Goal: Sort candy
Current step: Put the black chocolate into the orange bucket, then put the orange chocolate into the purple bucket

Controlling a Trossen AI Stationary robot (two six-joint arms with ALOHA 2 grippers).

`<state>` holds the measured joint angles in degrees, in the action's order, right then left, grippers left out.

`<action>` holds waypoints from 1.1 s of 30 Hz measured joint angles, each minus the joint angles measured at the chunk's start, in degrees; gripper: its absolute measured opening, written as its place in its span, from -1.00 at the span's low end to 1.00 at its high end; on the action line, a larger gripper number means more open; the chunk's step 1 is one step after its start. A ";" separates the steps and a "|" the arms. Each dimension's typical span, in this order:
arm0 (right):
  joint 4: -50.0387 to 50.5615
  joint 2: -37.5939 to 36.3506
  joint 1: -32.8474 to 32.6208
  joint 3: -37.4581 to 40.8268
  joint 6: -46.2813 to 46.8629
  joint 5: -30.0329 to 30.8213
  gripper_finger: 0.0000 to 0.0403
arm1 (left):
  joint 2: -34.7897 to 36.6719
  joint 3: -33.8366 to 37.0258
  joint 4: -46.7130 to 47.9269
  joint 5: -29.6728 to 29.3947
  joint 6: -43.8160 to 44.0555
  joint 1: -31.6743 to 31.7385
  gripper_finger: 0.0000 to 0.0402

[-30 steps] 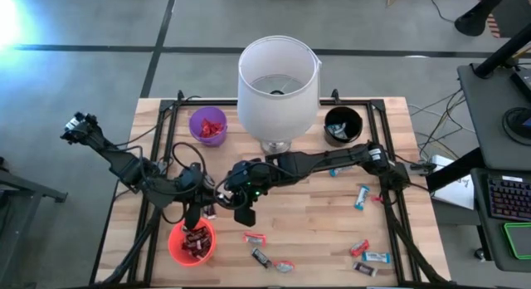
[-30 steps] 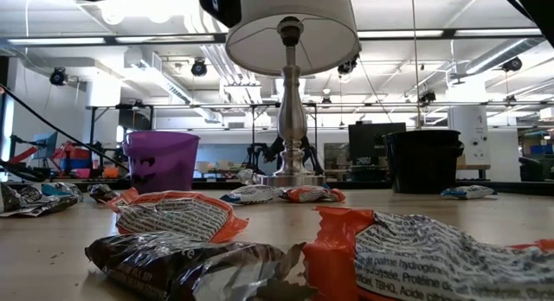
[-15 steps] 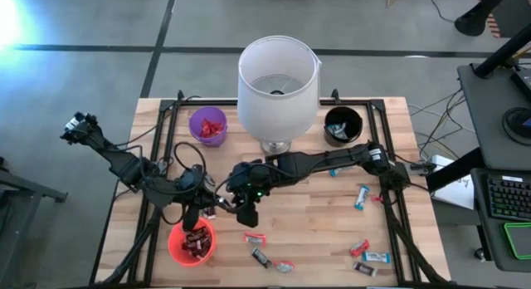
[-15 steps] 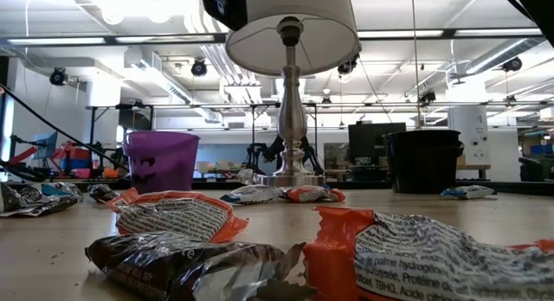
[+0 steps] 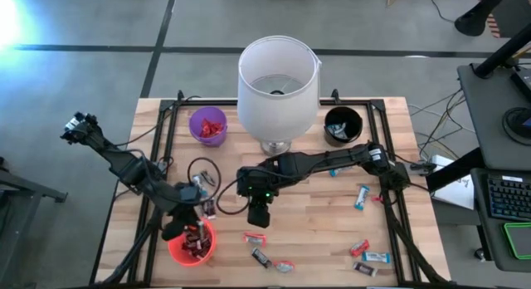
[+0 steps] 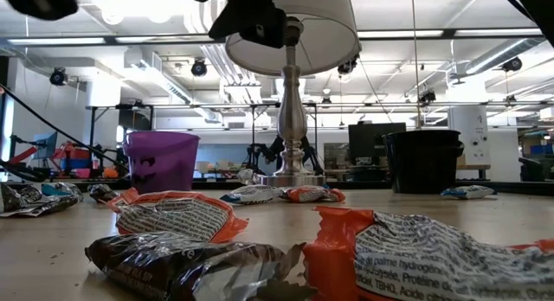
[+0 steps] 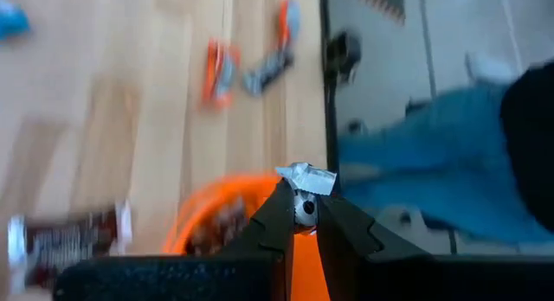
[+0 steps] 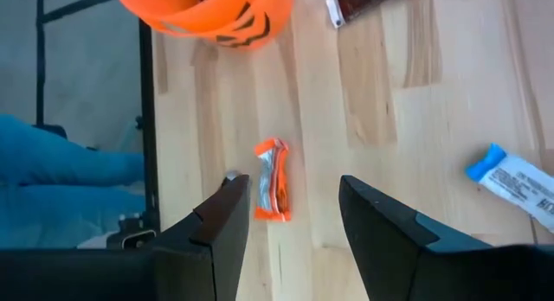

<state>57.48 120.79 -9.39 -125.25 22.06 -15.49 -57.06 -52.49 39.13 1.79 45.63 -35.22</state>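
Over red cup (image 5: 192, 242): left gripper (image 7: 300, 208) pinches candy (image 7: 305, 177) | right gripper (image 8: 290, 216) part open, empty

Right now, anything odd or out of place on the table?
A lamp stands mid-table among the cups, unrelated to sorting. One brown candy lies on the wood just outside the orange cup, beside the left pincer, which holds a candy over it.

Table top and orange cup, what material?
Table: looks like butcher-block wood, pale planks with visible grain and seams, matte finish. Orange cup: probably moulded plastic, smooth with a slight sheen and a black printed face.
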 joint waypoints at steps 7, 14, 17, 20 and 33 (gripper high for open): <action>0.49 0.00 0.00 0.02 0.51 0.02 -0.15 | -0.02 0.00 5.66 7.07 1.15 0.00 -0.91; 1.11 0.00 0.00 0.02 0.52 0.04 -0.15 | -0.03 0.00 5.97 10.90 1.58 -0.02 -0.91; 1.09 0.00 0.00 0.02 0.52 0.07 -0.15 | -0.04 0.02 5.97 10.88 1.40 0.00 -0.91; 1.06 0.00 0.00 0.02 0.52 0.28 -0.15 | -0.04 0.02 5.99 10.88 0.03 -0.02 -0.88; 1.06 0.00 0.02 0.02 0.48 0.44 -0.15 | -0.07 0.10 5.99 9.43 -0.11 -0.01 -0.39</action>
<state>58.54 120.79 -9.37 -125.23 22.55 -15.05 -57.12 -52.39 45.12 11.22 45.52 -35.23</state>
